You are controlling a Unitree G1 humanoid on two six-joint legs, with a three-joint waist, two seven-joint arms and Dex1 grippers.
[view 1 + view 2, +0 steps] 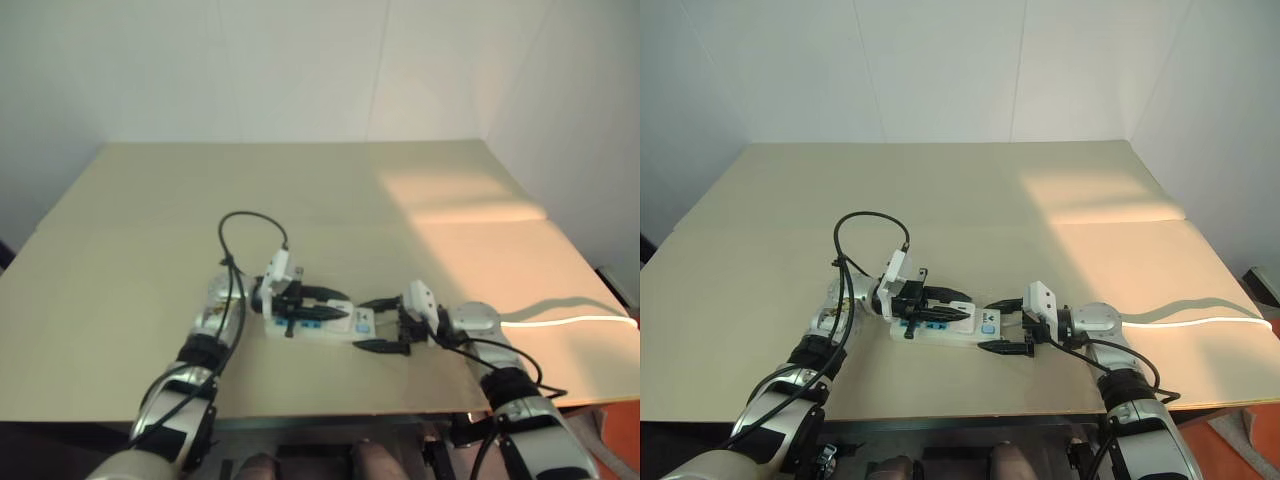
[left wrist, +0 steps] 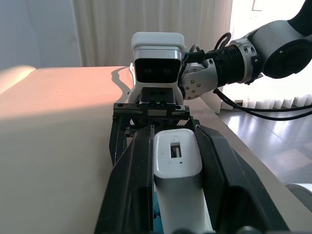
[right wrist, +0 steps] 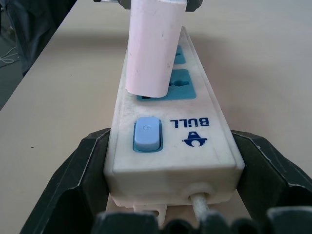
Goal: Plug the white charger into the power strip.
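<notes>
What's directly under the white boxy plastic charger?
The white charger stands over a blue socket of the long white power strip. Its prongs and some of that socket's holes are covered.

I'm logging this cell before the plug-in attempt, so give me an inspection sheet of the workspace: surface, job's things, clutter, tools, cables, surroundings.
Surface: beige table, sunlit patch on the robot's right side.
Job's things: power strip lies flat near the front edge, blue switch toward the right arm; white charger is tilted over a blue socket near the switch, whether its pins are in cannot be seen.
Clutter: nothing seen.
Tools: left tool shut on the white charger; right tool has a finger at each side of the strip's switch end, contact not clear.
Cables: strip's white cord leaves the switch end; black cable loop rises from the left arm.
Surroundings: white walls behind the table.
</notes>
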